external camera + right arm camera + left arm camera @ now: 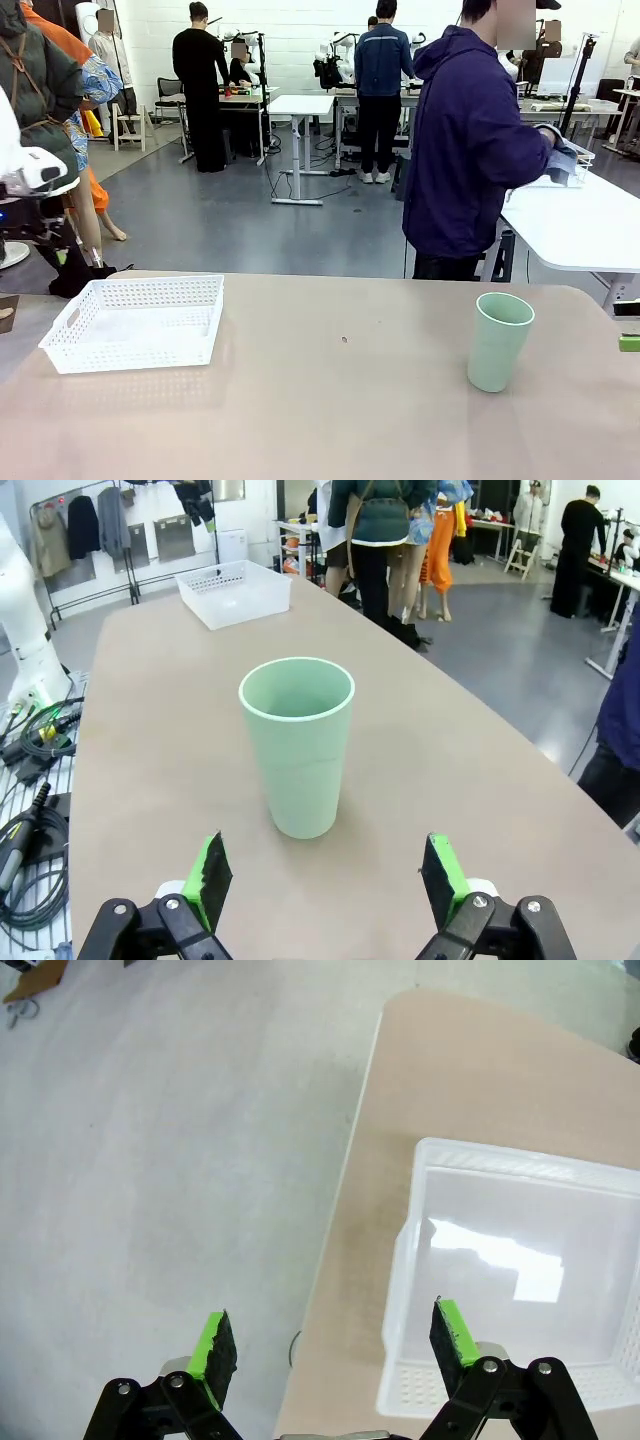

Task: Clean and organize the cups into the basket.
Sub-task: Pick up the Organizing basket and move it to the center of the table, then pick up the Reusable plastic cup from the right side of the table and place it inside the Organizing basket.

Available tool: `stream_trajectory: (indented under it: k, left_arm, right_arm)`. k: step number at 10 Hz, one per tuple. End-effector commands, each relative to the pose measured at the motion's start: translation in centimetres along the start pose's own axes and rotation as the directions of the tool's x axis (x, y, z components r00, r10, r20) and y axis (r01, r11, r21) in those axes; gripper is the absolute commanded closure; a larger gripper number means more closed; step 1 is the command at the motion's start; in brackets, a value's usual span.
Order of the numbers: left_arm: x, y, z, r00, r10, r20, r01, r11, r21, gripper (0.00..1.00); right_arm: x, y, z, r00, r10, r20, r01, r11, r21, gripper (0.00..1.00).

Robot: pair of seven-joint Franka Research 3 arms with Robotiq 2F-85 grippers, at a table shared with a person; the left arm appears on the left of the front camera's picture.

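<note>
Your left pincer [330, 1330] and right pincer [325, 865] gape wide, gripping nothing; the mint cup [499, 342] stands on the surface [330, 410], well apart from the bare-floored basket [130, 356].

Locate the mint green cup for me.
Front view: the mint green cup stands upright on the right side of the table, well apart from the white basket at left. Right wrist view: just ahead of the open right gripper.

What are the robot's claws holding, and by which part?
Nothing. Both are open: the right gripper faces the green cup, apart from it; the left gripper hangs off to the side of the basket.
</note>
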State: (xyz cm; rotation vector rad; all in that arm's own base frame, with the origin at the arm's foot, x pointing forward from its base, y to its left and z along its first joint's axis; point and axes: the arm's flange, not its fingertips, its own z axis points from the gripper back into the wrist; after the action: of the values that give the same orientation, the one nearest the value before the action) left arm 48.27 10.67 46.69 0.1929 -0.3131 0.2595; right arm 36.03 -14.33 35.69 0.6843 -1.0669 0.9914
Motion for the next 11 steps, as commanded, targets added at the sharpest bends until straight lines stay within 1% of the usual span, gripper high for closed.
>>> stream_trajectory:
  k: [1, 3, 5, 7, 8, 11]
  left_arm:
    - [1.1, -1.7, -1.2, 0.999, 0.029, 0.013, -0.03, 0.999, 0.043, 0.0]
    - [1.2, -3.2, -3.2, 1.0, 0.024, -0.005, -0.024, 0.997, 0.071, 0.0]
    - [1.5, -3.6, -4.3, 0.999, 0.034, -0.011, -0.033, 0.996, 0.084, 0.0]
    - [1.7, -3.7, -4.7, 0.999, 0.049, 0.012, -0.05, 0.996, 0.073, 0.0]
    - [1.0, -3.2, -4.5, 0.999, 0.014, -0.032, -0.012, 0.998, 0.056, 0.0]
    - [1.0, -3.2, -4.5, 0.999, 0.014, -0.032, -0.012, 0.998, 0.056, 0.0]
  right_arm:
    - [-1.0, -0.3, -1.7, 1.0, 0.005, -0.003, -0.005, 1.0, -0.019, 0.0]
    - [-1.3, -0.4, -2.1, 1.0, -0.001, -0.012, 0.001, 1.0, -0.014, 0.0]
    - [-1.2, -0.4, -2.2, 1.0, -0.005, -0.016, 0.005, 1.0, -0.015, 0.0]
    - [-1.1, -0.5, -2.2, 1.0, -0.006, -0.027, 0.005, 1.0, -0.024, 0.0]
    - [-1.1, -0.2, -1.3, 0.999, -0.02, -0.029, 0.02, 1.0, 0.019, 0.0]
    - [-1.1, -0.2, -1.3, 0.999, -0.02, -0.029, 0.02, 1.0, 0.019, 0.0]
